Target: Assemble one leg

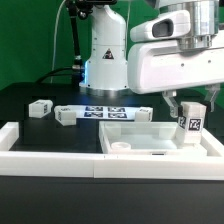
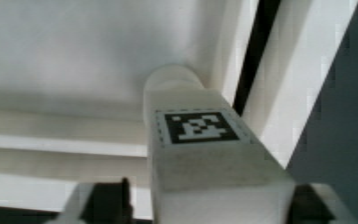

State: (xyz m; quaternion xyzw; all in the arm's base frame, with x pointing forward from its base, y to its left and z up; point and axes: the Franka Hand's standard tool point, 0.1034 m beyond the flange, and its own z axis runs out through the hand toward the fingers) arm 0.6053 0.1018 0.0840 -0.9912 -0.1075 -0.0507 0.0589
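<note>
My gripper (image 1: 190,110) is closing on a leg (image 1: 193,122), a short white post with a black-and-white tag on its face. The leg is upright over the right corner of the large white square panel (image 1: 150,140). In the wrist view the leg (image 2: 202,135) runs out from between the two dark fingers (image 2: 105,200), its tag facing the camera, with the panel's white surface (image 2: 87,60) under it. The leg's lower end is hidden, so I cannot tell whether it touches the panel.
The marker board (image 1: 100,113) lies behind the panel. Two more white legs (image 1: 40,107) (image 1: 66,115) lie at the exterior view's left. A white frame wall (image 1: 60,152) runs along the front. The robot base (image 1: 105,50) stands at the back.
</note>
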